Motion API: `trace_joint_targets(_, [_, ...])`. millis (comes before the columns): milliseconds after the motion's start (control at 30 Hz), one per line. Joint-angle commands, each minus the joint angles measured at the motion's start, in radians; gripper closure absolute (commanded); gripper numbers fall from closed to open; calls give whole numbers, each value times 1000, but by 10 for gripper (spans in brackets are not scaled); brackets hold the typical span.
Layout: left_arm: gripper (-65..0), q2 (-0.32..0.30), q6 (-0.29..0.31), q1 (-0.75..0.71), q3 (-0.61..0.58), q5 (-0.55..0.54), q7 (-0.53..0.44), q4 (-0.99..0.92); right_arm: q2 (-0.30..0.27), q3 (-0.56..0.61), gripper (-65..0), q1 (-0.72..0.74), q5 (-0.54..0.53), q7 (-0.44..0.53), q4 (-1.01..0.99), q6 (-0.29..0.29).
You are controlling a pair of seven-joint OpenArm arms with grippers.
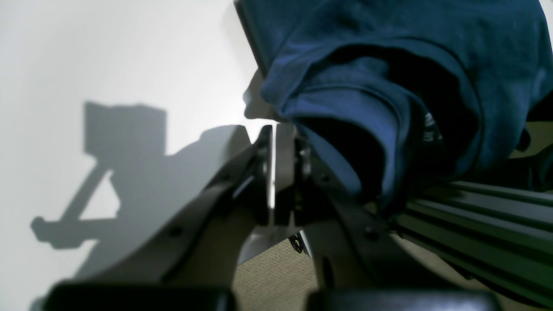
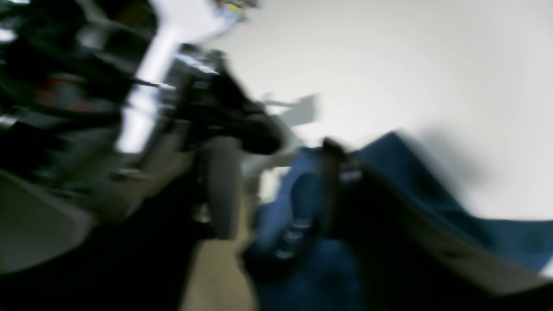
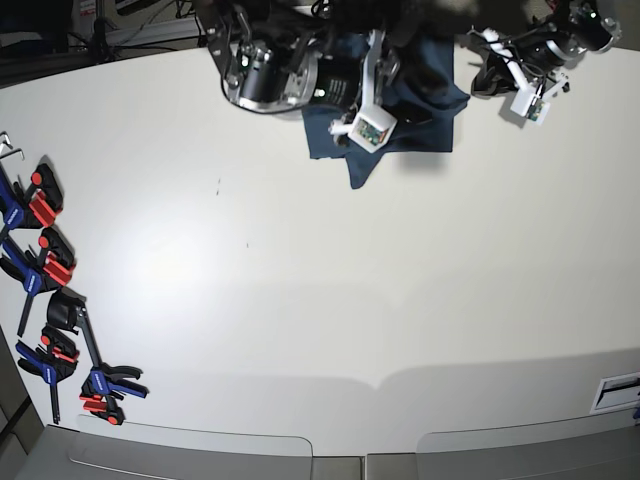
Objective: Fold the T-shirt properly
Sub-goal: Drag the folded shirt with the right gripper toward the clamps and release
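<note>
The dark navy-teal T-shirt point(image 3: 415, 105) lies bunched at the far edge of the white table point(image 3: 320, 300). In the left wrist view it is a crumpled heap point(image 1: 389, 86) hanging over a rail. My left gripper point(image 1: 275, 142) is shut with its fingers together, just left of the cloth and touching its edge, with nothing seen between them. In the base view it is by the shirt's right edge point(image 3: 485, 78). The right wrist view is blurred. My right gripper point(image 2: 276, 190) has its jaws apart, with blue shirt cloth point(image 2: 302, 203) between them. In the base view that arm is over the shirt point(image 3: 345, 100).
Several blue and red clamps point(image 3: 45, 270) lie along the table's left edge, with more near the front left corner point(image 3: 100, 385). A dark aluminium rail point(image 1: 475, 207) runs under the shirt at the table's far edge. A label point(image 3: 615, 390) sits at the front right.
</note>
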State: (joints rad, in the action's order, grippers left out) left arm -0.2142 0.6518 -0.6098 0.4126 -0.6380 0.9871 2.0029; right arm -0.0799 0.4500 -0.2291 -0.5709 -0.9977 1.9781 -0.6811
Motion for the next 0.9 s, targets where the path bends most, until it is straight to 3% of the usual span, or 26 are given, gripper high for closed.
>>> trace_joint_targets(0, [0, -8, 2, -5, 5, -17, -23, 18, 5, 2, -60, 24, -14, -21, 17, -17])
trace_joint_targets(33, [0, -8, 2, -5, 5, -17, -23, 18, 5, 2, 0, 40, -15, -65, 16, -17])
trace_joint_targets(300, [0, -8, 2, -5, 5, -18, -24, 18, -3, 2, 0, 63, -14, -88, -21, -17])
trace_joint_targets(600, [0, -8, 2, -5, 5, -18, -46, 18, -3, 2, 0, 80, 1, -85, -258, -17])
trace_joint_targets(667, [0, -8, 2, -5, 5, -18, -46, 18, -3, 2, 0, 88, 50, -53, -313, -17])
trace_joint_targets(867, [0, -8, 2, -5, 5, -18, -46, 18, -3, -2, 0, 111, 364, 75, -424, -17])
